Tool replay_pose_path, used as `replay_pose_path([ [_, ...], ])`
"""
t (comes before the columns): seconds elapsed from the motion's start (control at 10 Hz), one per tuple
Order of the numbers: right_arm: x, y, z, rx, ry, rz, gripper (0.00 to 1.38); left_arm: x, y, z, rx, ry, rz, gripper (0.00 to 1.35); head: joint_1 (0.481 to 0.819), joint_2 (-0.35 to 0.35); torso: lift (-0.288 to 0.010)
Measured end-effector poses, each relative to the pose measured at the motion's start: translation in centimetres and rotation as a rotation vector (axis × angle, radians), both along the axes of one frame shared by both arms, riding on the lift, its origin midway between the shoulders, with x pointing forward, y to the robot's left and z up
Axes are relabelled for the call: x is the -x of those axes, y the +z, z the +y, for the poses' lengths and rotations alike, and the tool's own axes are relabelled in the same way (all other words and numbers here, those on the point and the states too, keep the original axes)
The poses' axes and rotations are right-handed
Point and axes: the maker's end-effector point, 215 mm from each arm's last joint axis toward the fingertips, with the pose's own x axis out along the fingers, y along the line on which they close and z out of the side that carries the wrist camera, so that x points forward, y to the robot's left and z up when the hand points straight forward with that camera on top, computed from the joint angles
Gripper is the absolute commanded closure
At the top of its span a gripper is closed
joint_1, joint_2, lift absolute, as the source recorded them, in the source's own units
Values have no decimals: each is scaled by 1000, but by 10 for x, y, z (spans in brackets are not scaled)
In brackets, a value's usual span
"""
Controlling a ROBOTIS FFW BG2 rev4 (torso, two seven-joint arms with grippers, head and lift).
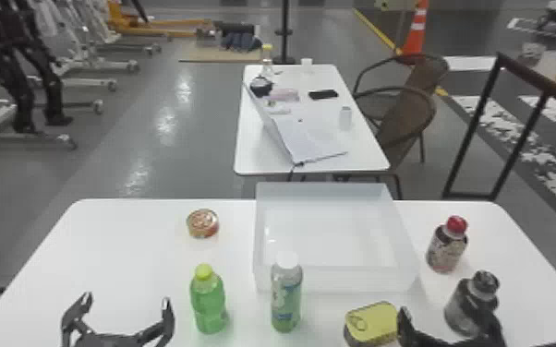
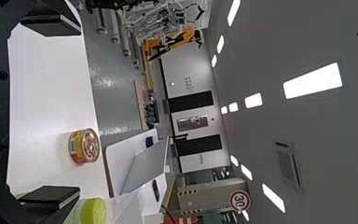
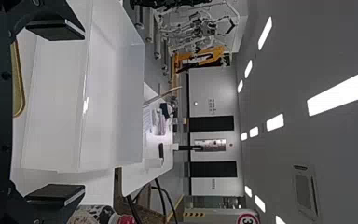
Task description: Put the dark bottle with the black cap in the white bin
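Observation:
The dark bottle with the black cap (image 1: 467, 301) stands upright near the table's right side. My right gripper (image 1: 448, 318) is open at the front edge, its right finger overlapping the bottle's lower part from the head camera; whether they touch I cannot tell. To the left and farther back is the white bin (image 1: 335, 279), with nothing in it. In the right wrist view the open gripper (image 3: 81, 112) has the bin (image 3: 130, 105) beyond its fingers. At front left, my left gripper (image 1: 122, 307) is open and holds nothing; the left wrist view shows this gripper (image 2: 78, 111) too.
A yellow can (image 1: 371, 320) lies just left of my right gripper. Behind the dark bottle stands a red-capped bottle (image 1: 447, 247). A clear white-capped bottle (image 1: 286, 295) stands before the bin, a green bottle (image 1: 208, 302) left of it, and a round can (image 1: 202, 223) farther back.

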Motion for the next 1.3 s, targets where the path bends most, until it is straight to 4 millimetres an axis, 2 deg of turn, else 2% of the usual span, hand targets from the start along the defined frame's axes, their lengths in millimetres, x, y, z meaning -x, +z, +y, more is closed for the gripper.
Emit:
replay_pose_path([
  [0.8,-1,3,-2,0,-9,-11,136,0,-1,0,22,0,-6,119,549,0,-100],
  [1.3,-19,26,-23,13,-52,-41,136,-3,-2,-5,43,-5,-2,122,549,0,-100],
])
